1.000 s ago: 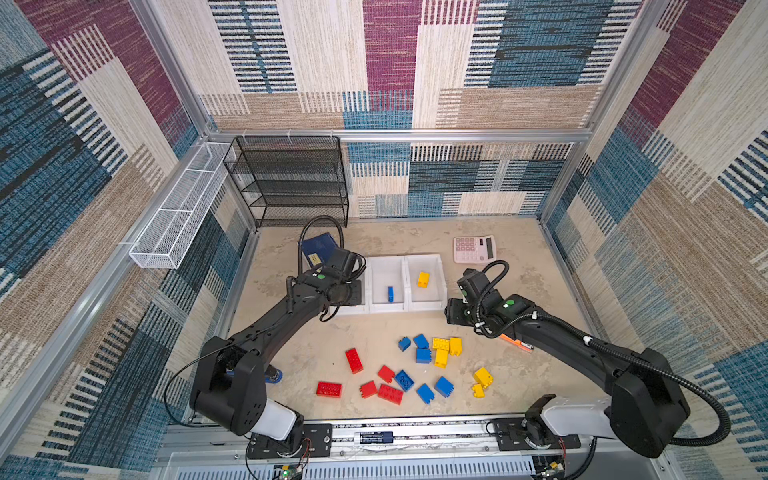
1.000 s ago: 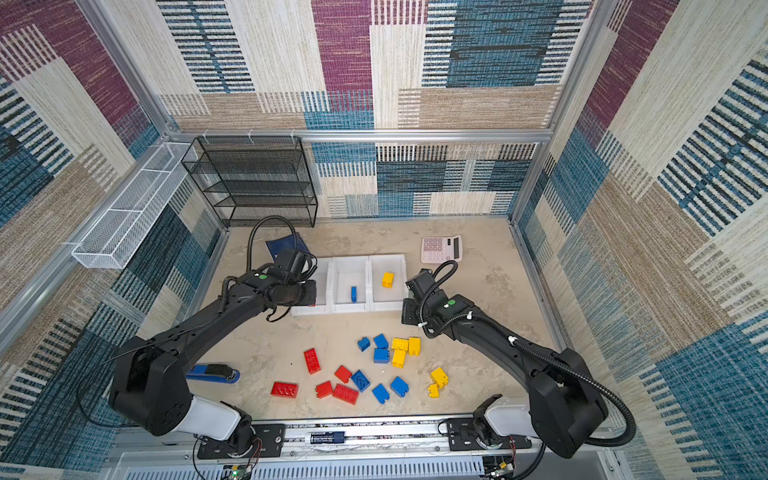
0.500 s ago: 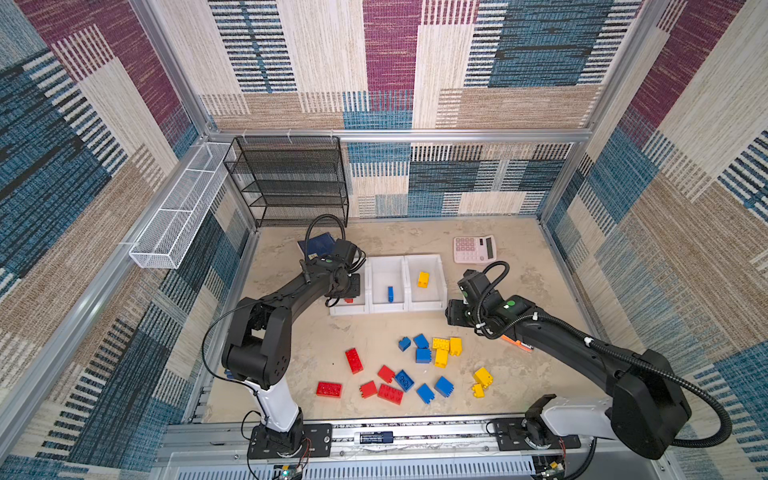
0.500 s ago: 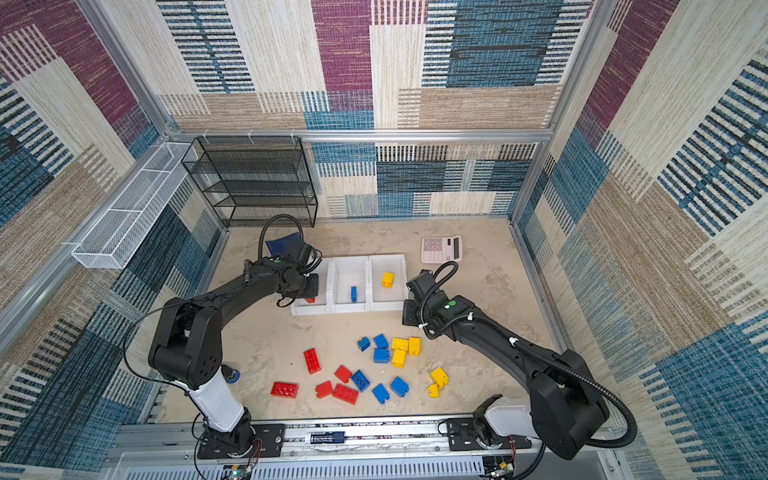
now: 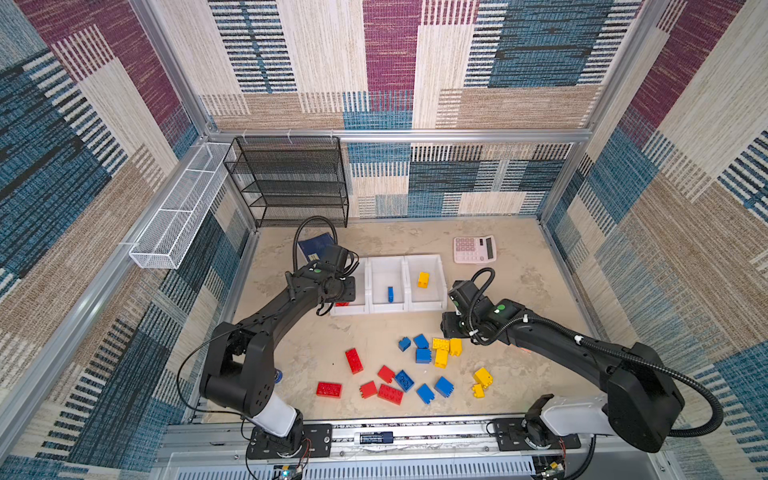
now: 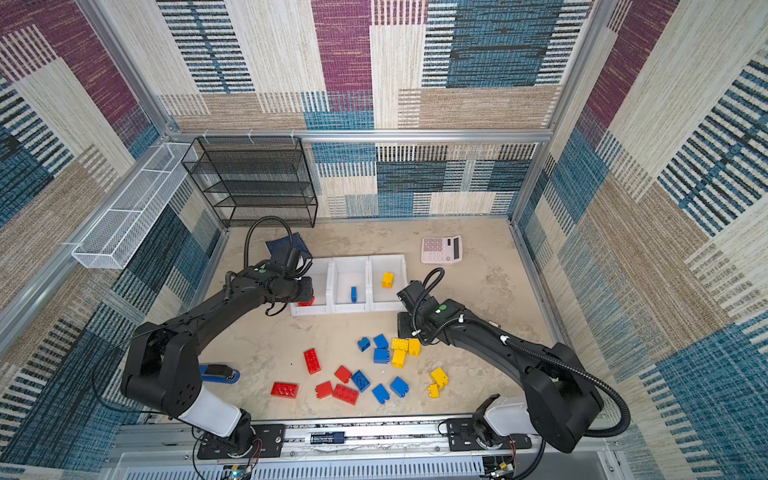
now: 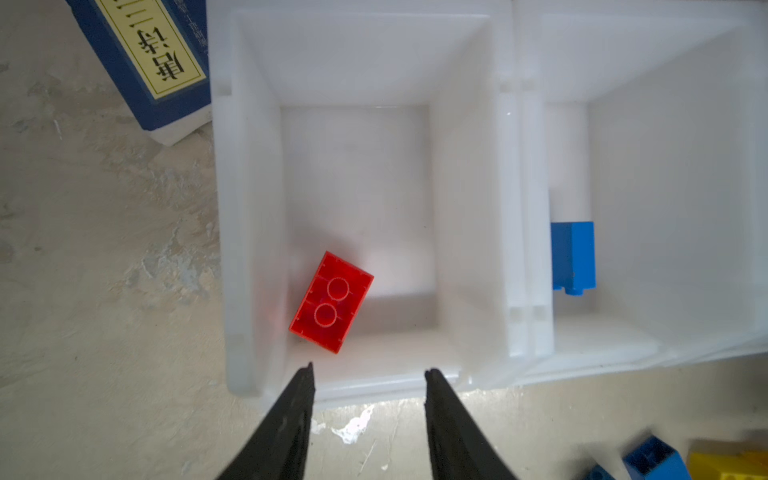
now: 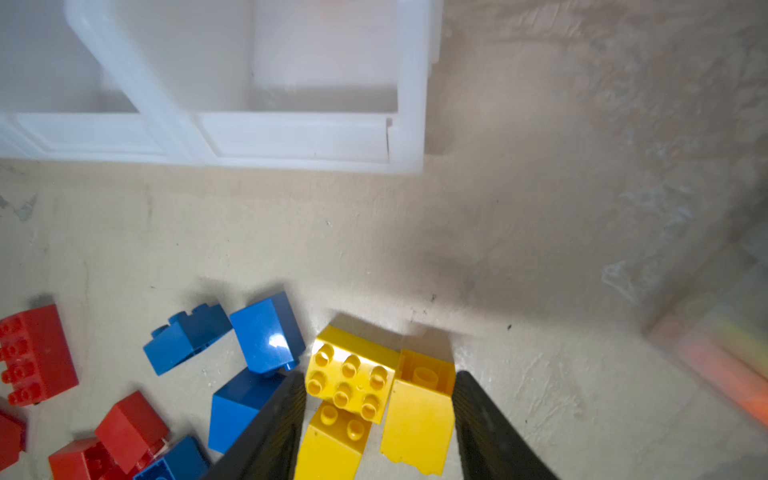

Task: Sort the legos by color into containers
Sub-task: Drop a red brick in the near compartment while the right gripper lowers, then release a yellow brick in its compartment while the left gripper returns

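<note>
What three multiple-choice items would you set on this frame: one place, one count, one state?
1. Where is the red brick in the left wrist view? A. in the end bin beside the blue book B. gripped in mid-air C. stacked on another brick
2. How many bricks lie in the middle bin? A. none B. one C. three
3. How is the left gripper? A. shut on a red brick B. open, empty C. shut on a bin wall
1 A: it lies inside that bin. 2 B: one blue brick is there. 3 B: its jaws stand apart, nothing between them.
</note>
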{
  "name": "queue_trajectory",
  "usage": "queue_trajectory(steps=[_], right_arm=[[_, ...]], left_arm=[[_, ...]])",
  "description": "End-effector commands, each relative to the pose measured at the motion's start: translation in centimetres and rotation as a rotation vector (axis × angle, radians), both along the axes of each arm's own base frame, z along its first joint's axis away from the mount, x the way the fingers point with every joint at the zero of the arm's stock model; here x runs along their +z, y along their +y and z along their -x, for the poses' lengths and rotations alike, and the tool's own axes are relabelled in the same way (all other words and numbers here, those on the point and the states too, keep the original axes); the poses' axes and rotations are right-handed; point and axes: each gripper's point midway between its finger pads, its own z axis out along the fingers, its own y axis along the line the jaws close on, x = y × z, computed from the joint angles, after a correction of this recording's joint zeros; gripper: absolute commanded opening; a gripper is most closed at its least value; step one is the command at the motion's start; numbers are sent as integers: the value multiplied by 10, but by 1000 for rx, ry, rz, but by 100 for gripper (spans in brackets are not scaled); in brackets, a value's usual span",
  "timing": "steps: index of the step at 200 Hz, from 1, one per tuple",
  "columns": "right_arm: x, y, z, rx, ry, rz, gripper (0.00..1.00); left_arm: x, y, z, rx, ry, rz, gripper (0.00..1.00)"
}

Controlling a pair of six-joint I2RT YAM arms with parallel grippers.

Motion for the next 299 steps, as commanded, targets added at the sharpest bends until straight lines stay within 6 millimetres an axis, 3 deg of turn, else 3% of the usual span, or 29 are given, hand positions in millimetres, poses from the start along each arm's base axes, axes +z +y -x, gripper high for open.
queue_trajectory(steps=[1,45,92,129,150,182,216,239,269,288,299], right_arm=[[-13,-13,16,-53,50,34,58],[-24,-10,23,-59,74,6,55],[-34,-8,21,-58,88,23,40],[-22,-6,15,-61,58,19,32],[4,1,-4,-35,-11,26,31],[49,24,-52,32,-142,45,30],[50,42,-102,76,-174,72,30],[44,51,-123,92,-175,64,30],[41,55,-134,96,-176,66,36],[42,55,-134,89,-174,62,58],[44,54,-133,82,-178,57,64]], left_arm=[[5,3,10,18,-24,26,47],[3,10,32,32,-27,37,47],[1,12,42,38,-15,50,47],[5,13,49,42,-23,65,47],[6,13,53,41,-23,75,47],[5,12,62,40,-11,97,47],[1,13,73,51,3,118,47],[-1,12,81,59,11,137,47],[-5,13,89,70,21,155,48],[-6,13,92,71,24,161,48],[-7,11,94,63,28,164,49]])
